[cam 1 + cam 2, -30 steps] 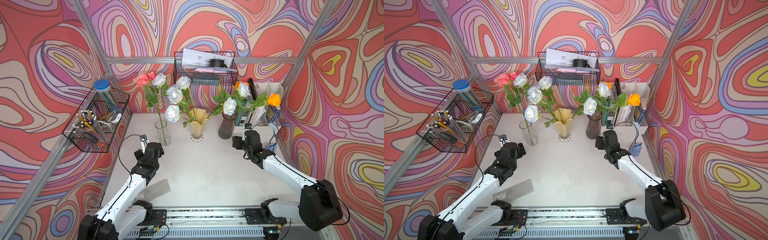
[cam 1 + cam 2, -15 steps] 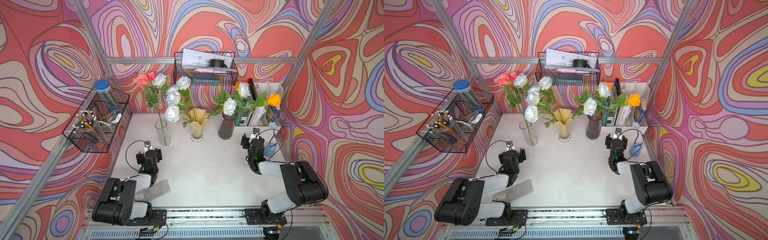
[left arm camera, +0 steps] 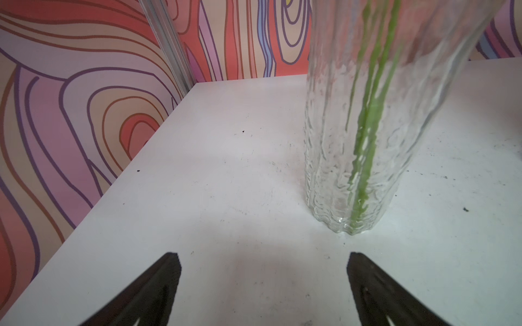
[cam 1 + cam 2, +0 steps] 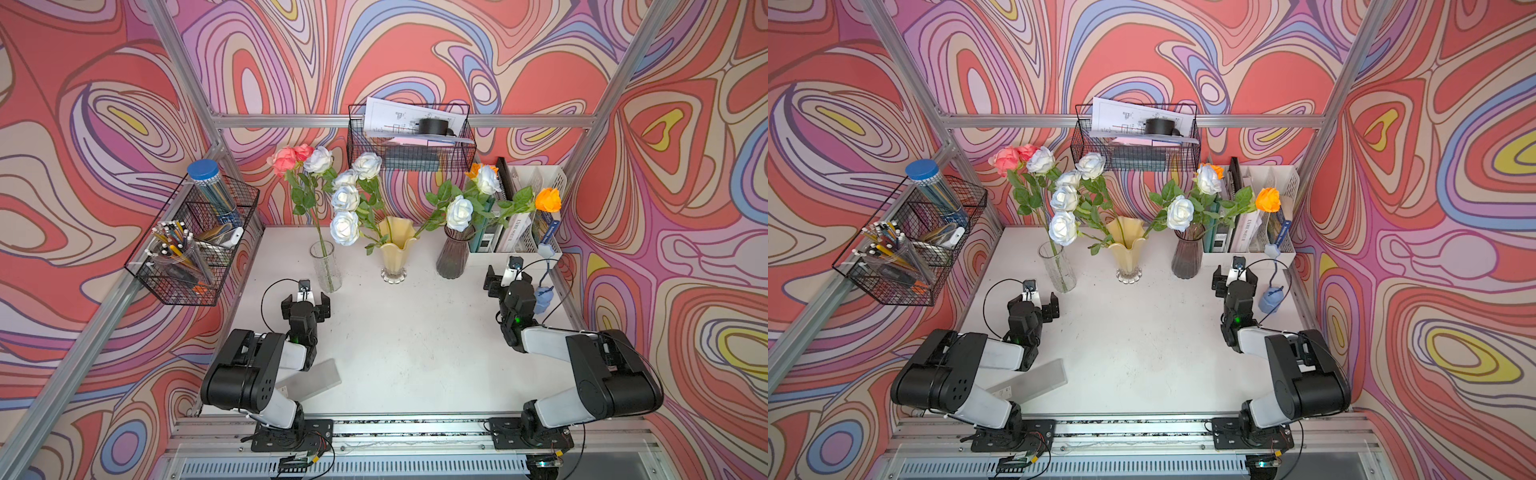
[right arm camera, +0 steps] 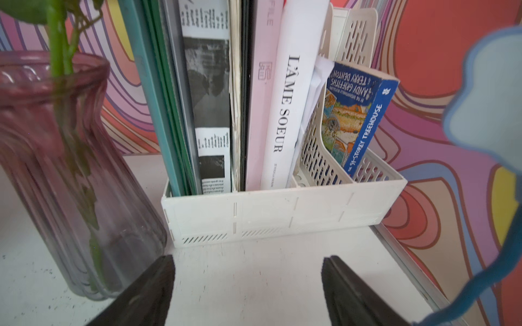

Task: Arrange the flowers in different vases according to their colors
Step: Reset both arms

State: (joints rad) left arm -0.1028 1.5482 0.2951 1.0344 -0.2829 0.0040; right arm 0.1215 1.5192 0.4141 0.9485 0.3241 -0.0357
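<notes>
**Vases and flowers.** Three vases stand in a row towards the back of the white surface (image 4: 415, 332).

- **Left arm's side:** the clear ribbed glass cylinder vase (image 4: 326, 266) (image 3: 367, 141) holds thin green stems. They carry two pink roses (image 4: 286, 160) and one white rose (image 4: 319, 160).
- **Middle:** the creamy yellow vase with a wavy flared rim (image 4: 395, 253) bears a cluster of white-pale blue roses (image 4: 345, 197) on leafy stems.
- **Right arm's side:** the smoky purple-brown ribbed glass vase (image 4: 454, 257) (image 5: 70, 183) stands just beside a white file rack of books (image 5: 282, 214). White-headed roses (image 4: 459, 212) and orange roses (image 4: 547, 200) spread above it, and one orange head leans out in front of the rack.

**Arms.**

- **Left pincer** (image 4: 306, 298) (image 3: 262, 256): jaws wide apart and empty, low over the surface, near the clear vase but not touching it.
- **Right pincer** (image 4: 507, 276) (image 5: 248, 258): jaws apart and empty, facing the rack, with the purple-brown vase off to one side.
</notes>
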